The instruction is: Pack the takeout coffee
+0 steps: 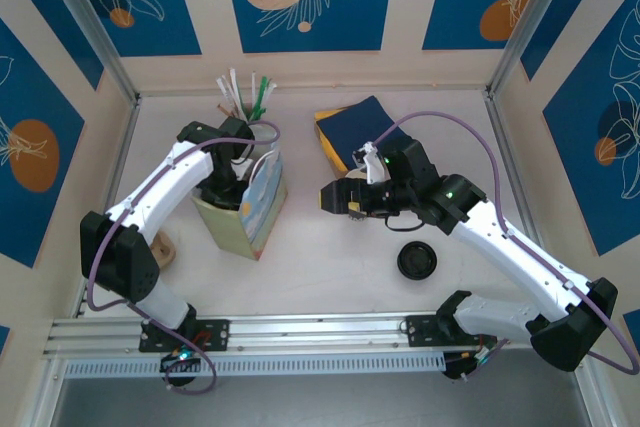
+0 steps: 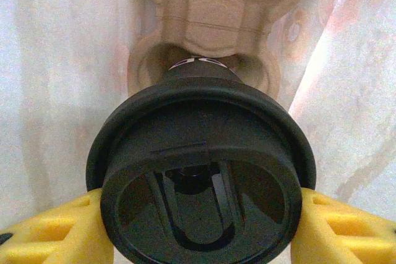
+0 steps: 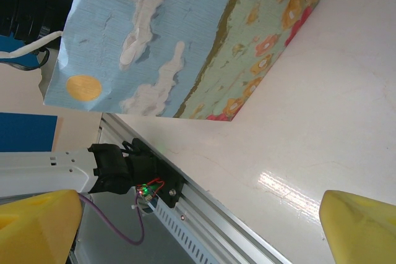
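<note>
The takeout coffee (image 2: pixel 201 171) fills the left wrist view, its round black lid facing the camera. My left gripper (image 2: pixel 201 234) is shut on it, one yellow finger (image 2: pixel 52 233) pressing each side. The cup hangs inside the paper bag (image 1: pixel 257 209), just above a pocket of a brown pulp cup carrier (image 2: pixel 210 23) on the bag's floor. From above, my left gripper (image 1: pixel 222 190) reaches down into the bag's open top, which hides the cup. My right gripper (image 1: pixel 336 197) stands open to the right of the bag, its fingertips (image 3: pixel 37 227) wide apart over bare table.
A loose black lid (image 1: pixel 417 260) lies on the table under the right forearm. A dark blue and yellow stack (image 1: pixel 350 132) sits at the back centre. Straws and cutlery (image 1: pixel 243 97) stand behind the bag. Another pulp cup carrier lies at the left edge.
</note>
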